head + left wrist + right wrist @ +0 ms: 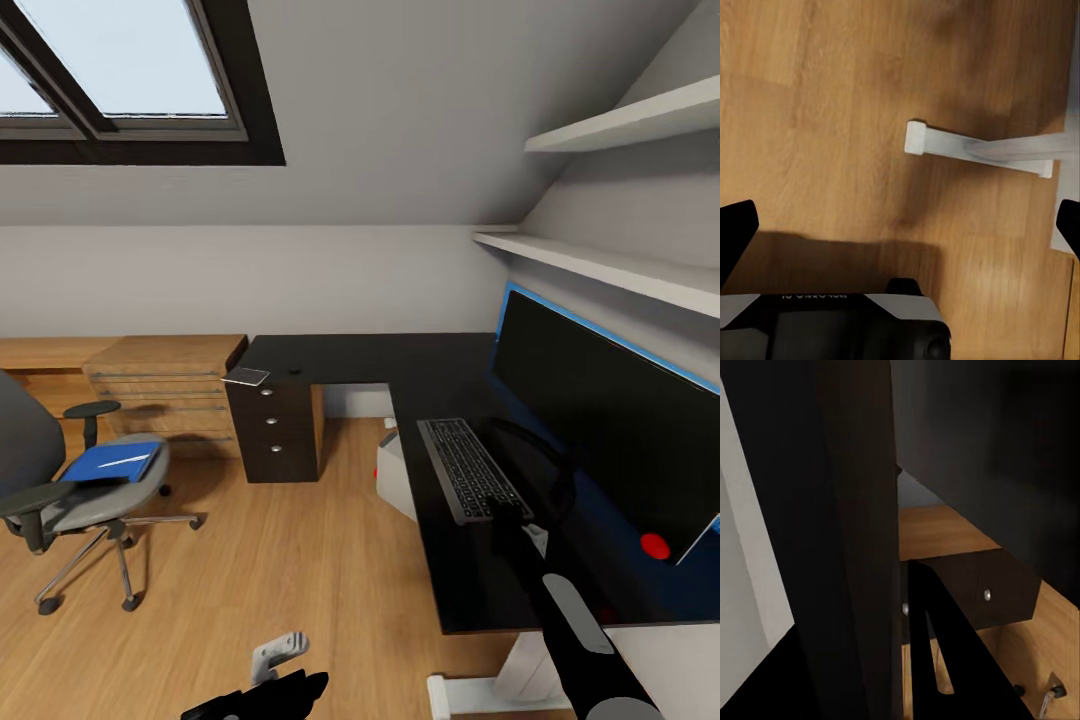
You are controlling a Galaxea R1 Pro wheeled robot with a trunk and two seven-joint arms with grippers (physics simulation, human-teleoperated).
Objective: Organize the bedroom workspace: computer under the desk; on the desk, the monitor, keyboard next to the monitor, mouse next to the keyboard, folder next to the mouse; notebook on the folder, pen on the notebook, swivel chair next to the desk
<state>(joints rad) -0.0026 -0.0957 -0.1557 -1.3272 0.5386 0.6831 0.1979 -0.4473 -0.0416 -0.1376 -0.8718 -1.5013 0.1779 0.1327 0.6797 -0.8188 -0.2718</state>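
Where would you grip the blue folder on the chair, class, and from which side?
Judging by the head view, take the folder at its right edge, coming from above and the right. It lies flat on the seat, with the chair's backrest and armrests blocking the other sides.

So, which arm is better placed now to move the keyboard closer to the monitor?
Probably the right. The right gripper is at the near end of the keyboard on the desk, beside the monitor. The left gripper hangs low over the floor, away from the desk.
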